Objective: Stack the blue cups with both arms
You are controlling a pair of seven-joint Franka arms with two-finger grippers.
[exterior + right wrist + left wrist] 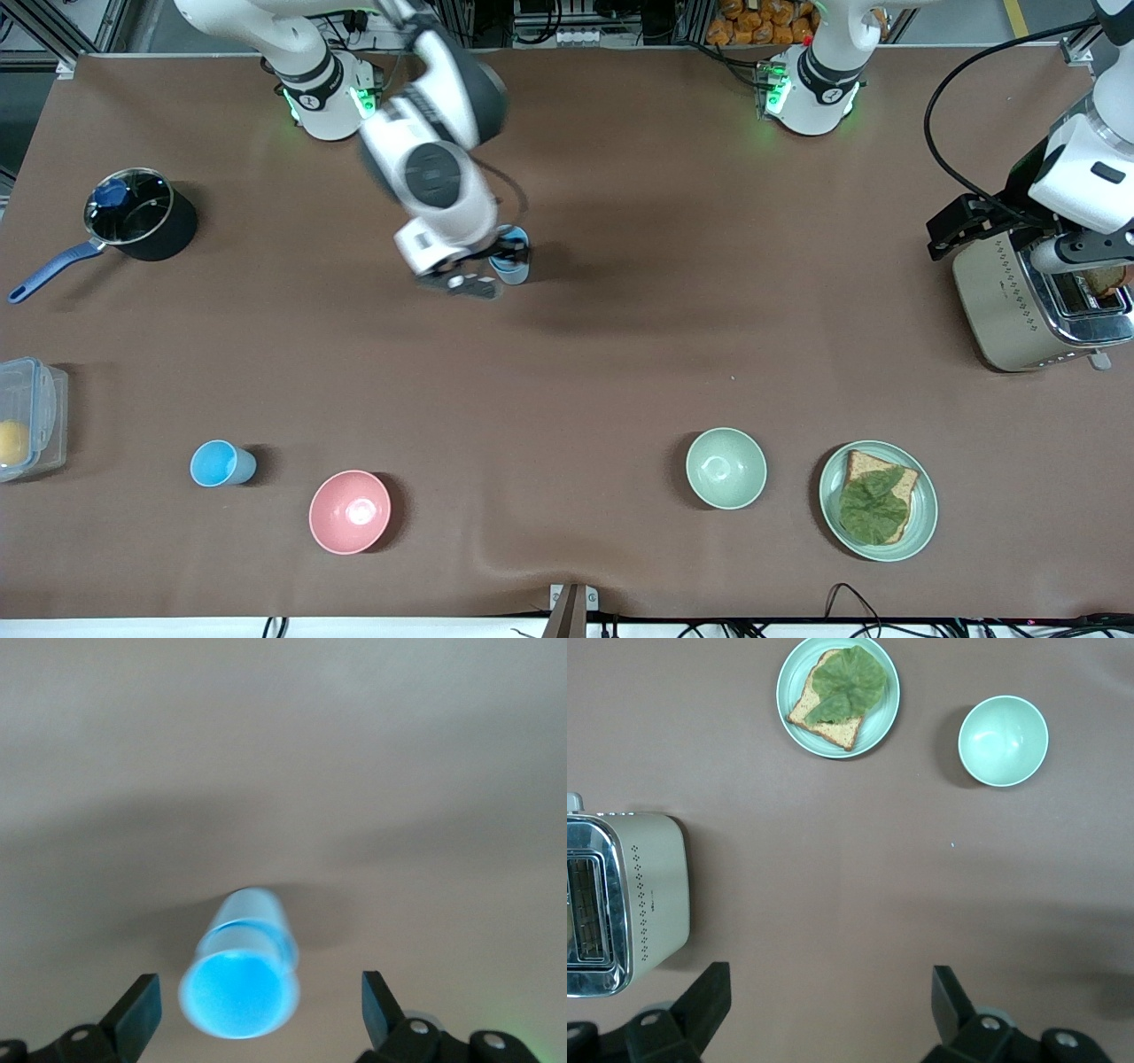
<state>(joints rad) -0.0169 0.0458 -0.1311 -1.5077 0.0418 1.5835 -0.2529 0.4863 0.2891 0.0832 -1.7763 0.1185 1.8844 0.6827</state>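
Observation:
Two blue cups (512,259), one nested in the other, stand upright on the brown table near its middle, toward the right arm's end. In the right wrist view this stack (239,992) is bright blue and sits between the spread fingers without touching them. My right gripper (474,283) is open and hovers just over it. A third sky-blue cup (221,463) stands much nearer to the front camera, beside the pink bowl (350,511). My left gripper (1067,257) is open and empty, up over the toaster (1019,310); in the left wrist view the gripper (830,1010) has only bare table between its fingers.
A black pot (142,215) with a blue handle and a clear food box (31,416) sit at the right arm's end. A pale green bowl (726,467) and a plate (921,523) with toast and lettuce stand near the front camera, also seen in the left wrist view as the bowl (1003,740) and the plate (788,691).

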